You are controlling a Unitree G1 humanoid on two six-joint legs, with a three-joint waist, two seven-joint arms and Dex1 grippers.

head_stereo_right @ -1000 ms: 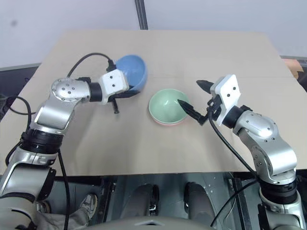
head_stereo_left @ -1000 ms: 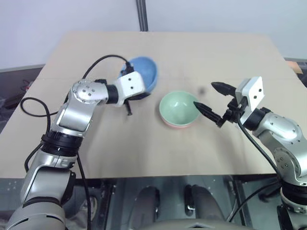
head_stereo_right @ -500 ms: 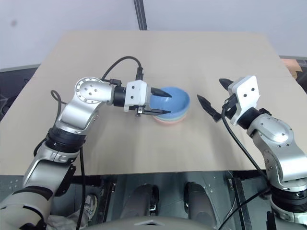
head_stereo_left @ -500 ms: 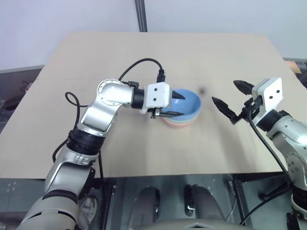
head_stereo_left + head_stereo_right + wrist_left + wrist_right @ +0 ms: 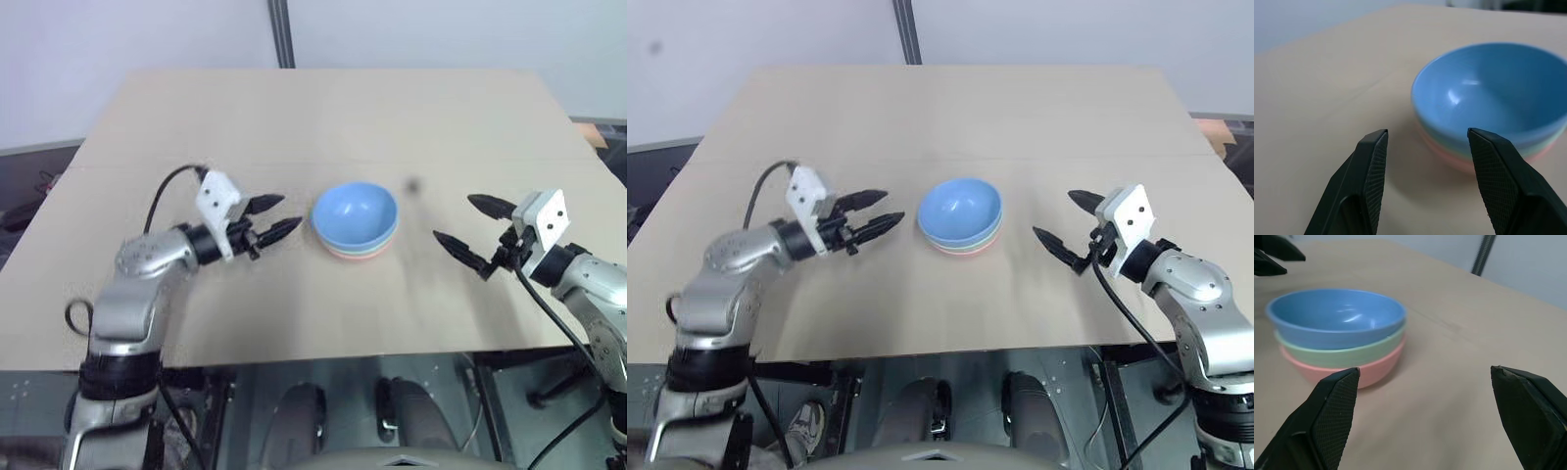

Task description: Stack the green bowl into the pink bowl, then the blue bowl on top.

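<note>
Three bowls sit nested in one stack at the middle of the table (image 5: pixel 294 117). The blue bowl (image 5: pixel 355 212) is on top, the green bowl (image 5: pixel 1352 352) under it and the pink bowl (image 5: pixel 1364 373) at the bottom. My left gripper (image 5: pixel 293 211) hovers just left of the stack, open, holding nothing, pointing at the bowls. In the left wrist view its fingers (image 5: pixel 1369 166) frame the stack from a short distance. My right gripper (image 5: pixel 452 217) stands open and empty to the right of the stack, a little farther off.
A small dark spot (image 5: pixel 411 184) in the left eye view is a smudge on the lens. A metal pole (image 5: pixel 279 34) rises behind the table's far edge. The front edge of the table runs close below both arms.
The left gripper has let go of the blue bowl, which now rests on the stack, and has pulled back to the left. The right gripper drifted slightly right and lower.
</note>
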